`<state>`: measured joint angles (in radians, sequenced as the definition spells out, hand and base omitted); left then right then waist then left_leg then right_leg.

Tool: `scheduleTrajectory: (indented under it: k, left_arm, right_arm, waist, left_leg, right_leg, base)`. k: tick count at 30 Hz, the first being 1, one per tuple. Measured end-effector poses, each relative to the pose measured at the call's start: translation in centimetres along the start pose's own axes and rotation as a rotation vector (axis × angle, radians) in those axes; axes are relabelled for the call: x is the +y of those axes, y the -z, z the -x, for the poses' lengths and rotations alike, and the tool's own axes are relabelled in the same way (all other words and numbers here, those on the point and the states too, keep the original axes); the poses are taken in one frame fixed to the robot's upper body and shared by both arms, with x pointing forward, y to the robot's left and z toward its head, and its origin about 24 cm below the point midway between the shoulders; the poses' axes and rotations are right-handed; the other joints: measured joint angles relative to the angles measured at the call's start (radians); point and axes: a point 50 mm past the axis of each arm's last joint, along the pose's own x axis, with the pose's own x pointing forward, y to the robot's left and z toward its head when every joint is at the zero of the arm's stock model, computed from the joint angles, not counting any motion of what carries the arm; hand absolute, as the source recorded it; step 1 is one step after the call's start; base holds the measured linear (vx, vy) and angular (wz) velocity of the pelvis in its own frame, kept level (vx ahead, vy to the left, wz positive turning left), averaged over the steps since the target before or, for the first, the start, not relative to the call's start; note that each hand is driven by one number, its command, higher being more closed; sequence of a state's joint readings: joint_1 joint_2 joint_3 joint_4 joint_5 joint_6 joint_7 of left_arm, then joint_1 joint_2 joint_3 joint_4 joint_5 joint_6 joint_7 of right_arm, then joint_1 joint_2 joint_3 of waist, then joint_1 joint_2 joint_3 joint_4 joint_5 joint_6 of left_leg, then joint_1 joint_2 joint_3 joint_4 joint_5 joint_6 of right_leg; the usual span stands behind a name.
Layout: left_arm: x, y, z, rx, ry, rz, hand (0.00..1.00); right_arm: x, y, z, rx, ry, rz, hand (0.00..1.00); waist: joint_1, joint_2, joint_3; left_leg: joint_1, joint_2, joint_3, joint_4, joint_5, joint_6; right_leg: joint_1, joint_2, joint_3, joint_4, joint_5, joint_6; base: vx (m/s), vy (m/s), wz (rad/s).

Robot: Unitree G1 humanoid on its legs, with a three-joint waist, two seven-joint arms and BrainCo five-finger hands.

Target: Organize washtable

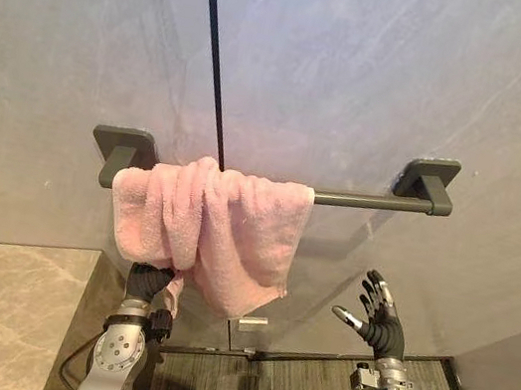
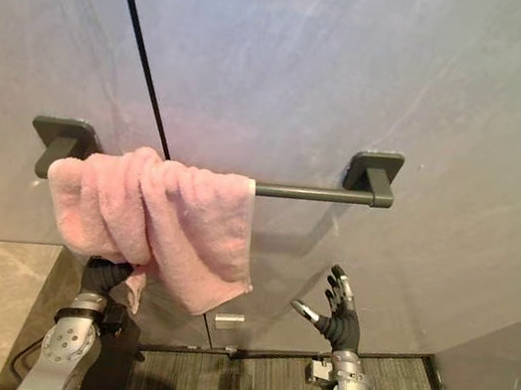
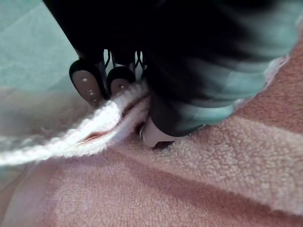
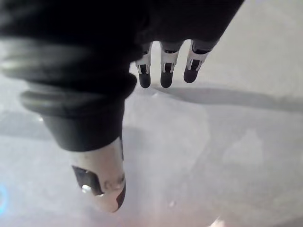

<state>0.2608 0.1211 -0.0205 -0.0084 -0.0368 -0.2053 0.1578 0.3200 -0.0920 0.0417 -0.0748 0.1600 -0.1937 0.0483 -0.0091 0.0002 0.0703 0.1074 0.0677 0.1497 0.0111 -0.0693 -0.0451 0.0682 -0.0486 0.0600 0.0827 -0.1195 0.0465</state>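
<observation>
Both hands are being reported from the fingers outward. Left hand (image 1: pixel 149 284): fingers (image 3: pixel 87 85) are curling against the thumb (image 3: pixel 156 135) and pinching the lower hem of the pink towel (image 1: pixel 235 226), judged to be a hold for pulling the cloth flat. Right hand (image 1: pixel 380 327): fingers are spreading wide, holding nothing, hovering near the towel's free corner but apart from it. Towel is hanging bunched over the left half of the bar (image 1: pixel 365 200), with folds gathering at the middle and one corner drooping lower. Bar's right half is lying bare up to its bracket (image 1: pixel 430 179), giving room for spreading the cloth sideways. Wall (image 1: pixel 382 75) is sitting close behind, so travel is being limited to along the bar and downward. Counter (image 1: pixel 0 301) is edging in at lower left, near the left arm.
</observation>
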Motion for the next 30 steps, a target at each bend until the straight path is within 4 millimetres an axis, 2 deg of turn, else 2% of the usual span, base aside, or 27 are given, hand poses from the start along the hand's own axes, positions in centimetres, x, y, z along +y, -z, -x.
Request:
scheduleTrajectory:
  k: [5, 9, 16, 27, 28, 30]
  left_arm:
    - [-0.8, -0.3, 0.0, -0.011, 0.031, 0.009, 1.0]
    - [-2.0, -0.7, -0.1, -0.028, 0.076, 0.022, 1.0]
    - [-3.0, -1.1, -0.4, -0.047, 0.087, 0.056, 1.0]
    - [-4.1, -1.3, -0.3, -0.054, 0.116, 0.106, 1.0]
    - [-4.2, -1.3, -0.3, -0.053, 0.117, 0.11, 1.0]
    - [-4.5, -1.3, -0.2, -0.052, 0.13, 0.112, 1.0]
  right_arm:
    - [0.9, -0.8, -0.2, -0.027, -0.109, 0.017, 0.0]
    - [2.6, -1.1, -0.7, -0.036, -0.216, 0.018, 0.0]
    - [4.5, -1.7, -1.4, -0.067, -0.322, 0.03, 0.0]
    - [6.5, -0.6, -2.2, -0.028, -0.412, 0.045, 0.0]
    - [6.7, -0.4, -2.3, -0.021, -0.421, 0.048, 1.0]
    - [7.0, -0.1, -2.2, -0.008, -0.435, 0.048, 1.0]
  waist:
    - [-0.001, 0.0, 0.0]
    - [-0.004, -0.001, -0.001]
    - [-0.002, 0.0, -0.001]
    - [-0.003, -0.001, -0.002]
    - [-0.003, -0.002, -0.004]
    - [-0.003, -0.003, -0.008]
  left_leg:
    - [-0.002, -0.003, 0.0, 0.006, -0.003, 0.004]
    - [-0.004, -0.003, -0.001, 0.012, -0.003, 0.004]
    - [-0.013, -0.003, -0.014, 0.026, -0.002, 0.005]
    - [-0.017, -0.008, -0.041, 0.02, 0.009, 0.006]
    - [-0.017, -0.008, -0.044, 0.015, 0.014, 0.006]
    - [-0.016, -0.009, -0.05, 0.002, 0.023, 0.007]
  right_leg:
    - [0.001, -0.003, 0.002, 0.0, 0.006, 0.004]
    - [0.002, -0.003, 0.004, -0.001, 0.011, 0.005]
    - [0.006, -0.005, -0.007, -0.001, 0.015, 0.005]
    - [0.016, -0.009, -0.034, -0.006, 0.015, 0.004]
    - [0.016, -0.009, -0.036, -0.007, 0.016, 0.004]
    - [0.016, -0.01, -0.043, -0.012, 0.018, 0.003]
  base:
    - [0.0, 0.0, -0.01]
    - [-0.03, -0.005, -0.01]
    - [-0.03, -0.013, 0.05]
    - [-0.01, -0.013, 0.07]
    - [-0.02, -0.018, 0.06]
    - [-0.02, -0.017, 0.1]
